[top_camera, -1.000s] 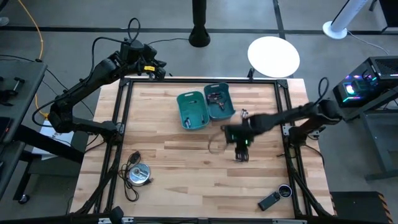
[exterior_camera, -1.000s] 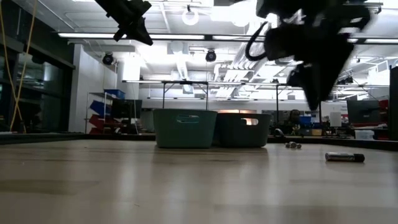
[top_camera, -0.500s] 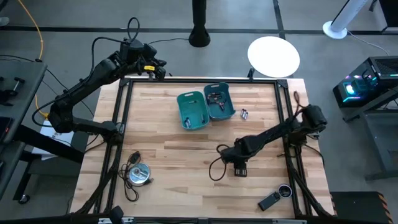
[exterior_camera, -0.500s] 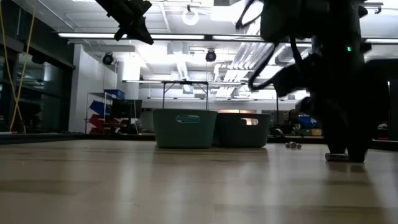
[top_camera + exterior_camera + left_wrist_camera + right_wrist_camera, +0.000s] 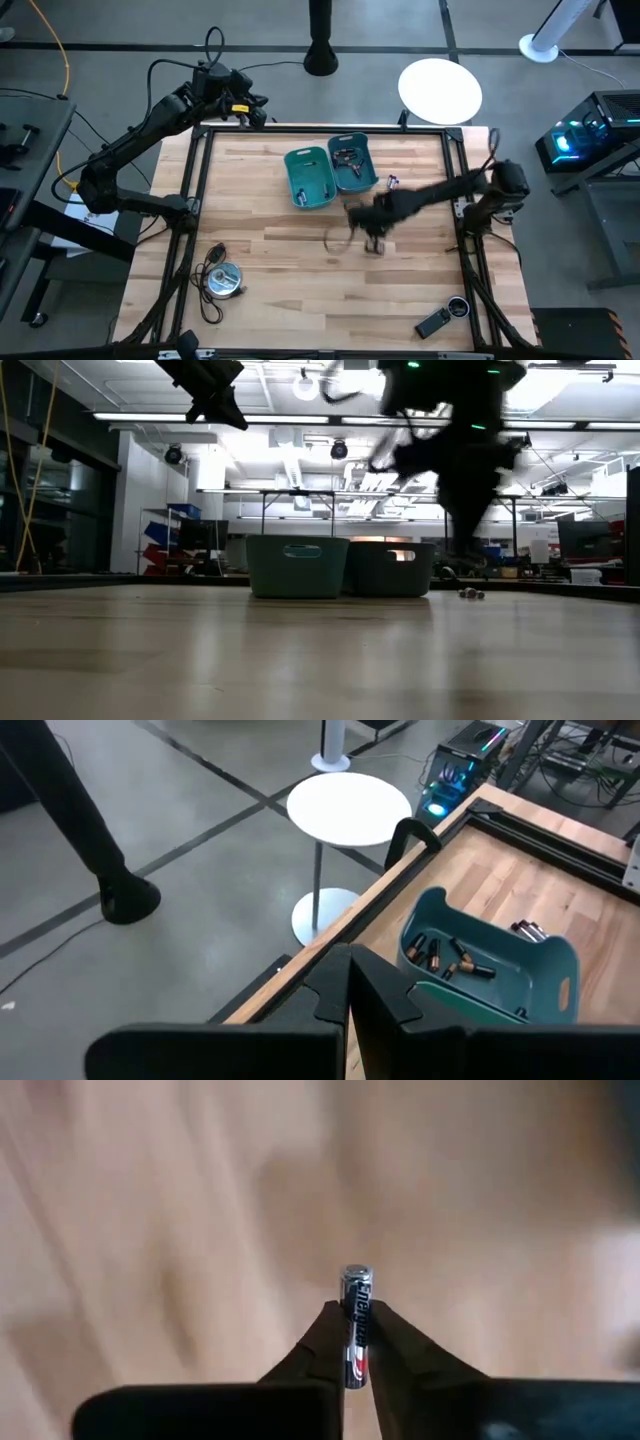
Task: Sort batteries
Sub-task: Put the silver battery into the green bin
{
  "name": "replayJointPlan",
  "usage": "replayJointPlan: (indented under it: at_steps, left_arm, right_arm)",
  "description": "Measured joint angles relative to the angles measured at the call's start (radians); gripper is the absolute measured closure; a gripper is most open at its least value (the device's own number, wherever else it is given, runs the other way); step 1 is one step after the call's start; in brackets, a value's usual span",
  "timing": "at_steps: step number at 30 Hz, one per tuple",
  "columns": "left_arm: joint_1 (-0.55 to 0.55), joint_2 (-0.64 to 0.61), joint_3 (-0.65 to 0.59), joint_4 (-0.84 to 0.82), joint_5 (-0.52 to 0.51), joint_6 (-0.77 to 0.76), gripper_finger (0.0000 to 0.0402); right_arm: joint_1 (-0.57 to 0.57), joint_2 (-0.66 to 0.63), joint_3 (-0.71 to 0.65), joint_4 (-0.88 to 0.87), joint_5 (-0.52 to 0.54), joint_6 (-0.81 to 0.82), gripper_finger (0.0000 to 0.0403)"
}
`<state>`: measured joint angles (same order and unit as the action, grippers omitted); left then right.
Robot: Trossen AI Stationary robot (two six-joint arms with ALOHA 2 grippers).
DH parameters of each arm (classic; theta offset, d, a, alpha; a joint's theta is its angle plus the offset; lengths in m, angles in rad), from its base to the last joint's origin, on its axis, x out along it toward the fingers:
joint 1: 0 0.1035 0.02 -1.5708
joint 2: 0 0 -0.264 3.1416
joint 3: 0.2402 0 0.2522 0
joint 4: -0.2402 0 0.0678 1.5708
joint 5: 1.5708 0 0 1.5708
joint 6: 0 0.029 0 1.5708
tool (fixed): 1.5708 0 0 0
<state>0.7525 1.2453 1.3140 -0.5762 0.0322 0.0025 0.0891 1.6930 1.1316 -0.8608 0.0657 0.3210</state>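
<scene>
The right end effector [image 5: 352,1342], above mid-desk, pinches a single dark battery [image 5: 355,1320] between its fingertips, the cell's long axis running out along the fingers. The two teal bins [image 5: 328,172] lie just beyond it toward the desk's [image 5: 270,290] far edge, two loose batteries [image 5: 392,182] beside them. The left end effector [image 5: 348,1005], pressed together, waits off the far left corner, so the right arm is the nearer.

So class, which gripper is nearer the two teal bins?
Right. The right gripper, shut on a battery, hovers just beside the bins; the left gripper waits off the table's far edge.
</scene>
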Motion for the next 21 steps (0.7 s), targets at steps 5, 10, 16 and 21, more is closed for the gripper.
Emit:
replayJointPlan:
  at_steps: [5,10,16,21]
  left_arm:
    - [0.0,0.0,0.0,-0.002,0.0,0.002,0.0402]
    - [0.0,0.0,0.0,-0.002,0.003,0.002,0.0401]
    - [-0.001,0.0,0.0,-0.002,0.008,-0.027,0.0401]
    - [-0.001,0.0,0.0,-0.002,0.009,-0.036,0.0402]
  right_arm:
    - [-0.177,-0.021,0.118,0.216,-0.046,-0.158,0.0386]
    - [-0.259,0.033,0.187,0.412,-0.1,-0.279,0.0358]
    - [-0.273,0.093,0.241,0.389,-0.135,-0.331,0.03]
    - [-0.276,0.071,0.302,0.207,-0.003,-0.404,0.0251]
